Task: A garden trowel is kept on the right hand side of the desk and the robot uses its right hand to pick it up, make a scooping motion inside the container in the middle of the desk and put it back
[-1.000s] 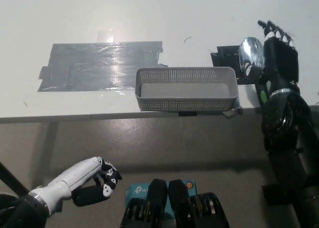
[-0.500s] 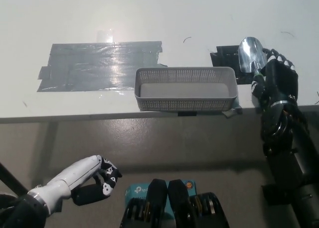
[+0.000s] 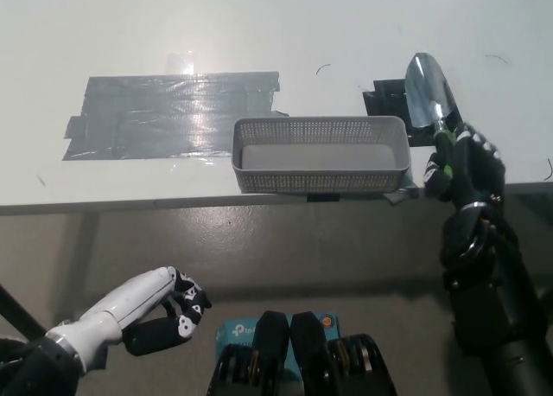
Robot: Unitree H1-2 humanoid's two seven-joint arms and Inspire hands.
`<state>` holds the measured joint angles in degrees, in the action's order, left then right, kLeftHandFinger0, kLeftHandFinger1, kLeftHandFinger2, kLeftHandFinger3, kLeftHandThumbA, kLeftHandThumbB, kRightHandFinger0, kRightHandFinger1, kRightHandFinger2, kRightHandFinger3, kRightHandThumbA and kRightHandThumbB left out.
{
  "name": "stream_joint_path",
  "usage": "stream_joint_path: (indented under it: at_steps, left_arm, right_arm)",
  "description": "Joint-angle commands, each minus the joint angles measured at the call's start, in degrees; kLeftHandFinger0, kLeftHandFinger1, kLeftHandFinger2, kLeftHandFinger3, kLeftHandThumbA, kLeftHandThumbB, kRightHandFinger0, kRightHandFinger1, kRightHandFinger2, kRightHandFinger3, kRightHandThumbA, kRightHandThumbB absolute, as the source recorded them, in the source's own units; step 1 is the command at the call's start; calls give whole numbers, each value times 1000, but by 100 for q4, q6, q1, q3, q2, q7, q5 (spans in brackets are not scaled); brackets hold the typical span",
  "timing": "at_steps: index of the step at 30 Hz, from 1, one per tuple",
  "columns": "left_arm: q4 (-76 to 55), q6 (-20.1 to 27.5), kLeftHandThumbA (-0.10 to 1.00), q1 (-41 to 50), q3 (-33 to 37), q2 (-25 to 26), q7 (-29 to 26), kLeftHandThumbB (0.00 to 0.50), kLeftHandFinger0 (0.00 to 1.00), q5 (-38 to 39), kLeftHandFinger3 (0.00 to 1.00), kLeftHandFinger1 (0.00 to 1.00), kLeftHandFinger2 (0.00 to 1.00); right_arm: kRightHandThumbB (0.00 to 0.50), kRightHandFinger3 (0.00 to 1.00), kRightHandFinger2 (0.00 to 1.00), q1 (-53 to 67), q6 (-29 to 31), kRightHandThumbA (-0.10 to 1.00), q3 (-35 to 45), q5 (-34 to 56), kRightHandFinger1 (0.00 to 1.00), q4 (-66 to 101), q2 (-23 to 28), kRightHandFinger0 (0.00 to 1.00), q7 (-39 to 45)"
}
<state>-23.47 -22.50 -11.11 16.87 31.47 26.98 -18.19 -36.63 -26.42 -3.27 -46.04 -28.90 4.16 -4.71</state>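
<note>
Since a second ago your right hand [image 3: 462, 167] has pulled back from beside the blade toward the near edge of the table [image 3: 346, 24], and its fingers, spread then, are now wrapped around the handle of the garden trowel [image 3: 429, 102]. The grip sits low on the handle, so only a short green stretch shows above the fingers. The shiny metal blade points away from you, its scoop face up to the camera. You cannot tell from this view whether the blade rests on the table or hangs just above it.

The trowel is at the right of the table, just beside the right end of the container [image 3: 320, 124], and the two do not touch. Its blade overlaps a patch of black tape [image 3: 387, 95] stuck to the table behind that right end. The container is a grey mesh basket standing at the table's near edge, in the middle, and nothing shows inside it. To its left, a wide patch of grey tape [image 3: 173, 115] lies flat on the white surface and reaches the container's far left corner.

Your left hand [image 3: 162, 316] rests low, below the table edge, fingers curled in on nothing.
</note>
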Motion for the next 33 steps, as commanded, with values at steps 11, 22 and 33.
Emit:
stream_joint_path:
  at_steps: [11, 22, 33]
  left_arm:
    - [-290, -187, 659, -25, -196, 201, 284, 23, 474, 84, 813, 532, 649]
    - [-467, -85, 658, 276, -316, 207, 278, 30, 427, 67, 752, 477, 578]
    - [-580, -106, 568, 330, -361, 253, 337, 5, 342, 187, 732, 440, 576]
  right_arm:
    - [366, 1000, 1000, -1026, -51, 579, 436, -961, 1000, -1253, -134, 1000, 152]
    - [327, 1000, 1000, -2898, -51, 958, -431, -1670, 1000, -3797, 643, 1000, 2555]
    - [12, 1000, 1000, -3623, 401, 118, -1446, -900, 911, -4761, 728, 689, 5307]
